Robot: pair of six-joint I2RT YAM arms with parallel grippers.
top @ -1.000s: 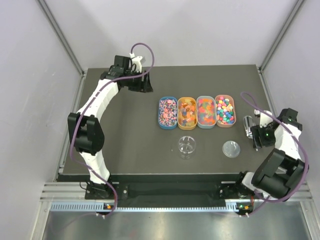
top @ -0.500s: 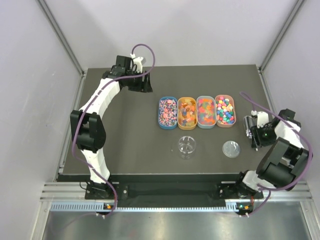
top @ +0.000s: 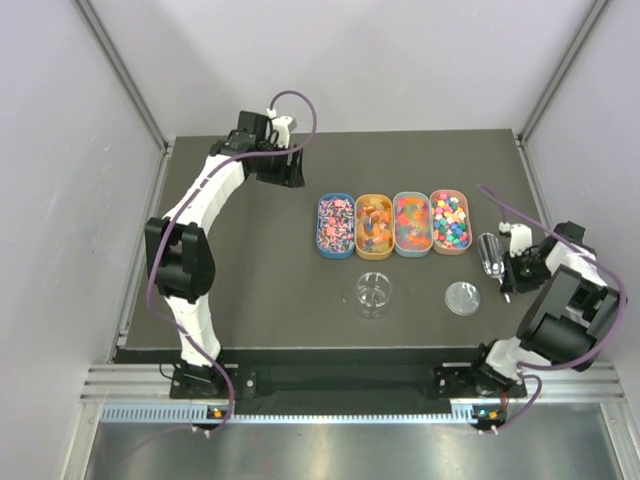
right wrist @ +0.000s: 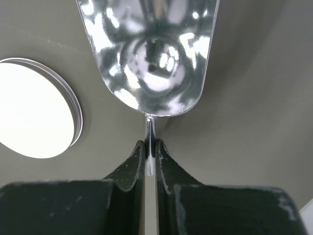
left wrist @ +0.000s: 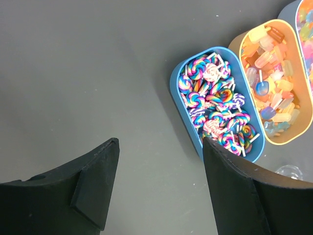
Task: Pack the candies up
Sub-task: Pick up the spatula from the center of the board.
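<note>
Candies sit sorted in four oval trays mid-table, and we have our right gripper pinched tight on the metal scoop by its thin handle at the right, surely for ladling, while our left gripper hangs spread wide, just behind and left of the blue tray

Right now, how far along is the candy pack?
Done: the lid is off and lies beside the clear container. In hand: the right gripper has its jaws shut on the handle of the metal scoop, which is empty. The left gripper hovers open by the blue tray. Left: all the filling. The candies sit in the oval trays, and the container looks empty.
</note>
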